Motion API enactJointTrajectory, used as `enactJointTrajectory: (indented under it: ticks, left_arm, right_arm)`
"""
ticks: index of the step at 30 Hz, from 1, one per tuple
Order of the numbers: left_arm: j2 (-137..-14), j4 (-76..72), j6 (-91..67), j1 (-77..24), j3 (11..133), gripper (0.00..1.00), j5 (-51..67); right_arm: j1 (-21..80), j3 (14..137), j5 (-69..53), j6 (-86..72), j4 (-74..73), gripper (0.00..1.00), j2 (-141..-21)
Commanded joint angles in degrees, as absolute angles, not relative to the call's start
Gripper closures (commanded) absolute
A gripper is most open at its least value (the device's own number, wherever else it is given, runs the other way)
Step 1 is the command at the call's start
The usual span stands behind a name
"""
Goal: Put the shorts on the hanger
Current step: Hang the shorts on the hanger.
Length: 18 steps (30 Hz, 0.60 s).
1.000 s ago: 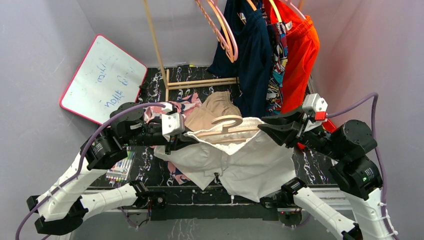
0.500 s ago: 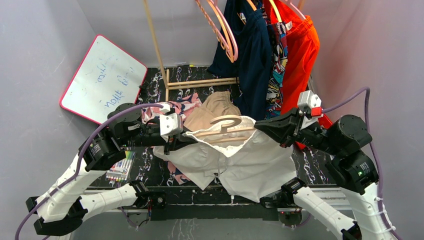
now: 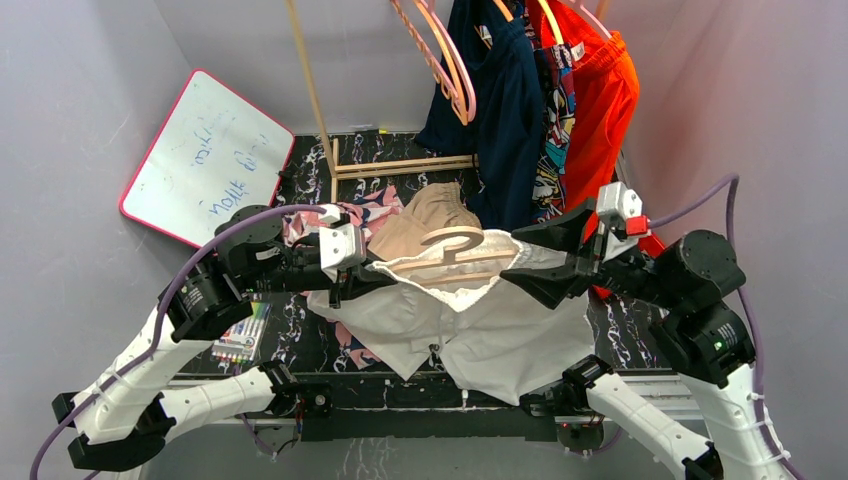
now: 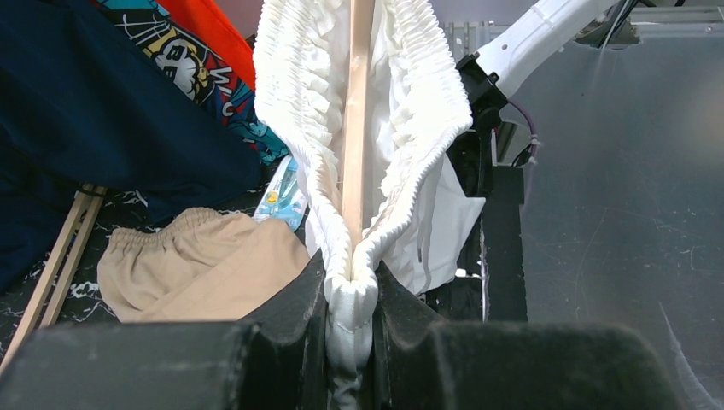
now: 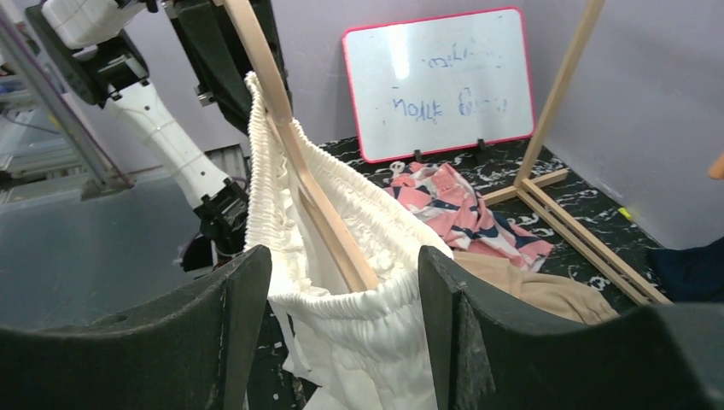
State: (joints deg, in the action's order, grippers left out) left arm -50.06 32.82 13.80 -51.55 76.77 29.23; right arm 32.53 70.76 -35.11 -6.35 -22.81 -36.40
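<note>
The white shorts (image 3: 480, 330) hang in the air between the arms, their gathered waistband spread around the pale wooden hanger (image 3: 450, 262). My left gripper (image 3: 372, 272) is shut on the waistband's left end; in the left wrist view the fabric (image 4: 352, 295) is pinched between the jaws with the hanger arm (image 4: 356, 128) running away from them. My right gripper (image 3: 520, 258) is open, its jaws either side of the waistband's right end (image 5: 359, 316) and the hanger tip (image 5: 341, 248), not gripping.
Tan shorts (image 3: 430, 218) and a pink patterned garment (image 3: 345, 215) lie on the black marbled table (image 3: 300, 340). Behind stand a whiteboard (image 3: 205, 160), a wooden rack (image 3: 320, 110), pink hangers (image 3: 445, 60), and hanging navy (image 3: 505, 110) and orange (image 3: 600, 110) clothes. Markers (image 3: 240, 340) lie left.
My right gripper moved left toward the shorts and opened; it was shut before. The left gripper and the shorts have stayed almost still.
</note>
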Motion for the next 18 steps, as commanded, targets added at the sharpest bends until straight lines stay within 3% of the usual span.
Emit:
enactJointTrajectory:
  ticks: [1,11,18]
  left_arm:
    - [-50.6,27.5,12.1,-51.6,78.5,1.00,30.5]
    - [-56.5,29.2,11.8,-51.6,81.5,1.00,40.3]
    - [-58.6,28.6,12.1,-51.6,82.2,1.00,40.1]
  right_arm:
    - [32.6,73.2,-42.4,-7.0,-19.3,0.28,-39.2]
    - [32.9,72.8,-51.1,-7.6,-13.8,0.36,-43.7]
    - [33.6,72.1,-53.7,-8.8,-12.9,0.37,-45.1]
